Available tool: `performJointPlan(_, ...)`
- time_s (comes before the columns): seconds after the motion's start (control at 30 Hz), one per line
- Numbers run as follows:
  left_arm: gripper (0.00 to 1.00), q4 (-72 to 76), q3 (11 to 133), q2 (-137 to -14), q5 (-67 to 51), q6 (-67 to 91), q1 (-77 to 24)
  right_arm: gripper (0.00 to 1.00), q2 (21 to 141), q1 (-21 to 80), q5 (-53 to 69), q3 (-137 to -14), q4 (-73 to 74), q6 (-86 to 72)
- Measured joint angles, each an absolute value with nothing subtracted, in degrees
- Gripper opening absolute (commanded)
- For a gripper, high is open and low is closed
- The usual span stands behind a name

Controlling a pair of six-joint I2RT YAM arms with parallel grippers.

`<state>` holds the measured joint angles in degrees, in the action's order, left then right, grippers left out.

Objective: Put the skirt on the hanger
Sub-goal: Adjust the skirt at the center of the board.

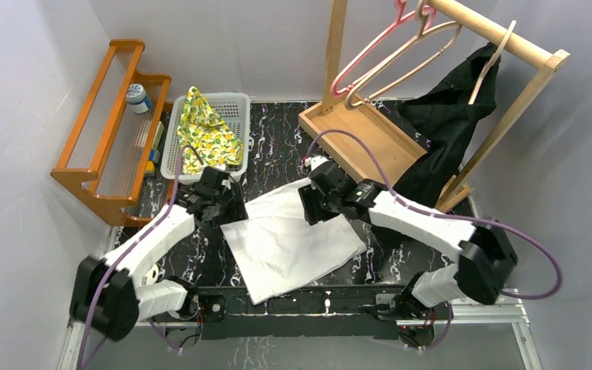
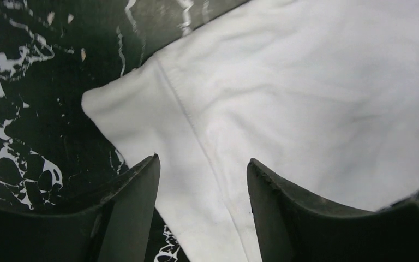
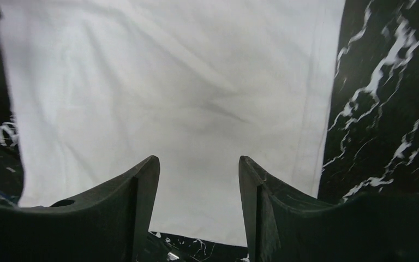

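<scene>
The white skirt (image 1: 289, 247) lay flat on the marbled table (image 1: 277, 146) near the arm bases, held by neither arm. At its far edge the left gripper (image 2: 202, 164) stood over a seamed corner and the right gripper (image 3: 196, 161) over the opposite side, both with fingers apart and empty. The hangers (image 1: 401, 54) hung on the wooden rack (image 1: 501, 35). Judged risk: a pinch on flat, thin cloth could catch one layer only or slip off the corner, lifting the skirt lopsided.
</scene>
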<state>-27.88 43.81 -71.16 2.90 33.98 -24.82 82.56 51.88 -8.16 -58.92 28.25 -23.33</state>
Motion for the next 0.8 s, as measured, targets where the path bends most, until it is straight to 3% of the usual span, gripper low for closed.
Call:
performJointPlan(0.1,0.66,-26.28,43.53,-62.78,0.62,32.01,-24.82,0.68,76.93,51.88,-8.27,-61.89,27.64,-19.09)
performJointPlan(0.23,0.67,-25.34,45.47,-57.30,-1.15,29.54,-24.82,0.72,75.07,51.75,-10.20,-75.05,27.33,-14.41)
performJointPlan(0.43,0.68,-24.80,53.52,-60.64,-2.02,26.92,-24.82,0.75,82.76,51.44,-13.26,-106.76,31.33,-11.00)
performJointPlan(0.6,0.71,-24.01,56.21,-61.47,-2.39,25.50,-24.82,0.84,81.54,51.46,-18.15,-114.65,31.70,-9.52)
performJointPlan(0.8,0.74,-24.01,58.26,-62.85,-2.44,24.73,-24.80,0.82,86.91,49.43,-32.42,-127.33,34.65,-7.11)
